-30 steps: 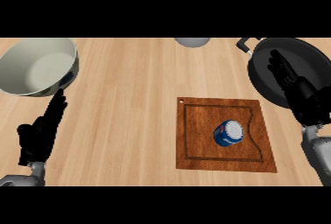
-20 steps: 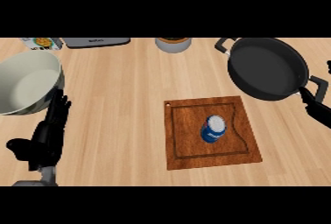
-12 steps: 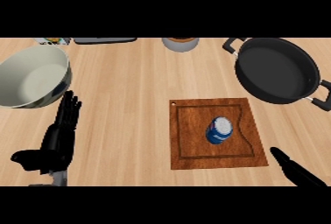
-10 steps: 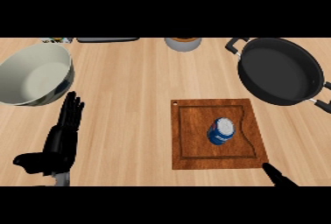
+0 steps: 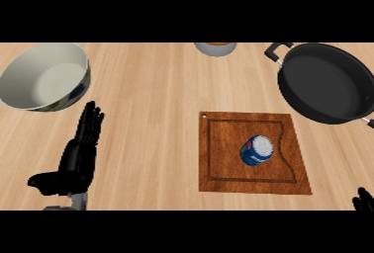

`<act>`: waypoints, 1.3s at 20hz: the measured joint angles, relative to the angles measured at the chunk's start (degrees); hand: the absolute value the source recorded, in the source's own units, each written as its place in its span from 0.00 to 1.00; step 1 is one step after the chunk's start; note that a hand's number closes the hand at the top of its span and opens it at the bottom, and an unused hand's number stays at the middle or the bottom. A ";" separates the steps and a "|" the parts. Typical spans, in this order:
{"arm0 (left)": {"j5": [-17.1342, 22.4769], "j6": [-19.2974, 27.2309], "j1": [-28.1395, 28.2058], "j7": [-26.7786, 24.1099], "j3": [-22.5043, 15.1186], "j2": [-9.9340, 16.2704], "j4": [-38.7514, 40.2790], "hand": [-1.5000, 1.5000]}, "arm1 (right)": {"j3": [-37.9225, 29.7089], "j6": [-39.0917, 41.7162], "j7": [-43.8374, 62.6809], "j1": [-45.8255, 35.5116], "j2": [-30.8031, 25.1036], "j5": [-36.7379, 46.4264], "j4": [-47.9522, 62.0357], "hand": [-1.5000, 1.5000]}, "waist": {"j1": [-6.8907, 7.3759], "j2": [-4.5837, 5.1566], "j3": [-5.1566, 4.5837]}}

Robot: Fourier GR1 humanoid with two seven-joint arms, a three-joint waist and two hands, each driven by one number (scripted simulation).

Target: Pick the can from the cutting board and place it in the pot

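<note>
The blue and white metal can (image 5: 257, 149) stands upright in the middle of the brown wooden cutting board (image 5: 219, 173), which sits near the counter's front edge. The wide black pot (image 5: 329, 86) waits at the far right corner, empty, apart from the board. The left hand (image 5: 76, 158) rests open by the front left, fingers straight. Only a tip of the right hand (image 5: 363, 199) shows at the front right corner, so I cannot tell how it is set. Nothing is picked up yet. Next, the right hand should probably reach over the board and wrap around the can.
</note>
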 measured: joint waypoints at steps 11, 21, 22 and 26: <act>-0.68 -0.78 -1.42 1.06 0.05 -0.46 0.42 0.50 | 10.02 19.51 30.87 -12.76 10.64 26.57 0.34 0.00 | 1.33 -0.14 0.23; -1.97 -1.49 -0.76 1.34 0.84 -1.86 0.24 0.50 | 10.26 27.11 43.62 -24.81 13.91 29.98 10.73 0.00 | 0.78 -0.40 0.34; -2.57 -1.12 -1.08 1.38 0.69 -2.45 0.52 0.50 | 9.41 27.33 43.38 -25.91 13.80 29.21 11.85 0.00 | 0.73 -0.42 0.35; -3.25 -2.03 -0.67 1.38 1.34 -3.04 0.41 0.50 | 9.07 26.11 43.55 -28.36 14.46 28.90 15.85 0.00 | 0.65 -0.44 0.36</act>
